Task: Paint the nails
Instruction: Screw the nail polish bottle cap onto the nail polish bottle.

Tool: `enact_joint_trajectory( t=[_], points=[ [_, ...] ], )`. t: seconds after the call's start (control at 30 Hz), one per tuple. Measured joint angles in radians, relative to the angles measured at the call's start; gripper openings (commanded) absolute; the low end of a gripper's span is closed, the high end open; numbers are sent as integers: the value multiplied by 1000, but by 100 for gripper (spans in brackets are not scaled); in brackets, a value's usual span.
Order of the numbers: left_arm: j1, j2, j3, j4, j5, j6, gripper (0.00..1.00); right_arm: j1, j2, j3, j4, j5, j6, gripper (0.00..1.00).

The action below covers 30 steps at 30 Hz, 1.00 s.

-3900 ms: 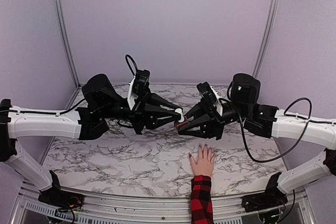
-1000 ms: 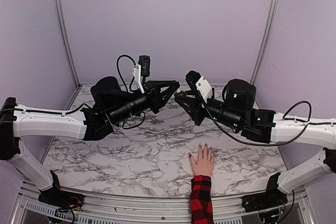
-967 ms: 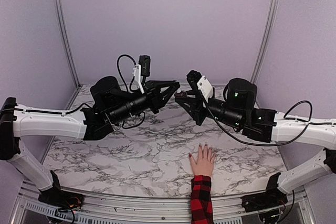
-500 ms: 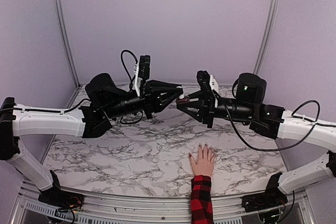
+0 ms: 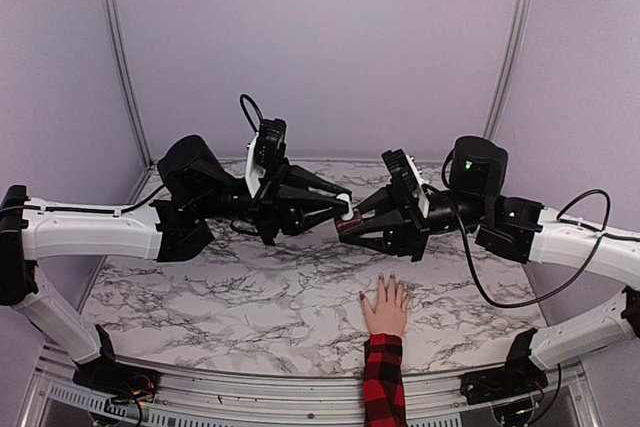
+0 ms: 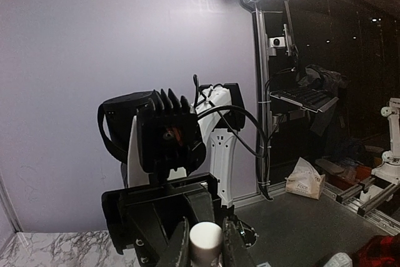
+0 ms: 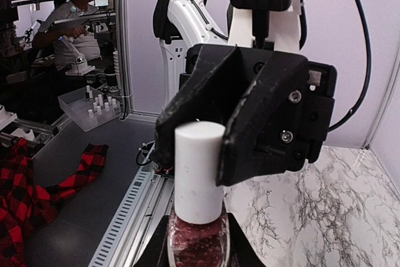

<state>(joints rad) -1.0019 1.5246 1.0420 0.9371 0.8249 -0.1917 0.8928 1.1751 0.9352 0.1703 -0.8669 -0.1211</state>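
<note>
Above the table's middle, the left hand grips the white cap; the right hand grips the polish bottle.

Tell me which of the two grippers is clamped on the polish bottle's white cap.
The left gripper: it pinches the white cap, while the right gripper holds the dark red bottle underneath instead.

Top camera: high at 6 o'clock, looking toward 12. Wrist cameras face each other closely; all apparently share the white cap of the polish bottle.
</note>
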Motion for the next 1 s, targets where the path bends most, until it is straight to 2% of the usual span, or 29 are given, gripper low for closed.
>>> enact_joint_trajectory(
  t=[0.13, 0.3, 0.5, 0.67, 0.83, 1.0],
  points=[
    [3, 0, 4, -10, 23, 3, 22, 1, 7, 1, 0, -23, 6, 0],
    [7, -3, -2, -54, -8, -10, 30, 3, 7, 9, 11, 25, -7, 0],
    [14, -45, -37, -105, -129, -10, 39, 8, 7, 16, 15, 165, -11, 0],
    [14, -102, -86, -144, -291, -6, 41, 10, 16, 28, 17, 315, -11, 0],
    [13, -137, -109, -167, -488, -28, 41, 13, 23, 32, 36, 545, -2, 0],
    [11, -136, -109, -177, -619, -67, 41, 43, 34, 32, 45, 793, -12, 0]
  ],
)
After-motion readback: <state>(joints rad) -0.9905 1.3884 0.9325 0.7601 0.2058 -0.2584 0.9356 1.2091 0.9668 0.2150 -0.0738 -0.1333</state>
